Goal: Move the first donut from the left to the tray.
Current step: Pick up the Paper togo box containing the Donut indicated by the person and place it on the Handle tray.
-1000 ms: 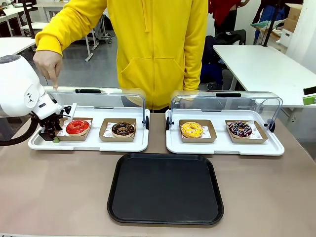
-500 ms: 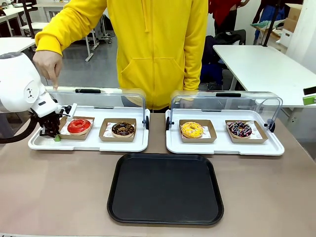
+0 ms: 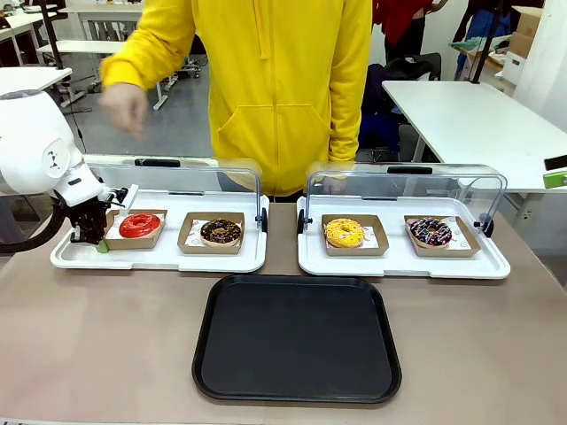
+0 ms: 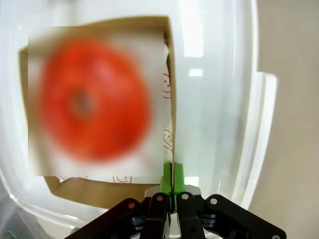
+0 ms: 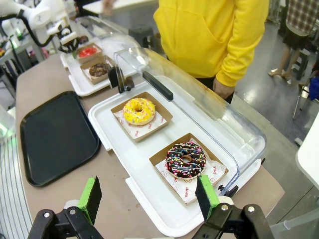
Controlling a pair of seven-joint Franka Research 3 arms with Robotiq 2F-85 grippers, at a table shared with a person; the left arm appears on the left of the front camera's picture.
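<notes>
The red-iced donut (image 3: 140, 225) sits in its small brown cardboard tray (image 3: 152, 241) at the left end of the left white tray (image 3: 159, 260). My left gripper (image 3: 96, 237) is at that cardboard tray's left edge. In the left wrist view the donut (image 4: 92, 102) is blurred, and my left gripper (image 4: 172, 172) is shut, its green pads (image 4: 166, 175) pinching the cardboard wall (image 4: 171, 99). The black tray (image 3: 297, 336) lies in front of the white trays, with nothing on it. My right gripper (image 5: 148, 199) hangs open above the right end of the table, holding nothing.
A chocolate donut (image 3: 221, 232) sits beside the red one. A yellow donut (image 3: 345, 233) and a sprinkled dark donut (image 3: 431, 232) lie in the right white tray (image 3: 403, 266). Clear lids (image 3: 177, 177) stand open behind both trays. The person's hand (image 3: 124, 106) is raised above the left lid.
The person's hand, which was pointing down at the left lid, has lifted and swung right. My left gripper has shifted slightly at the cardboard tray's edge.
</notes>
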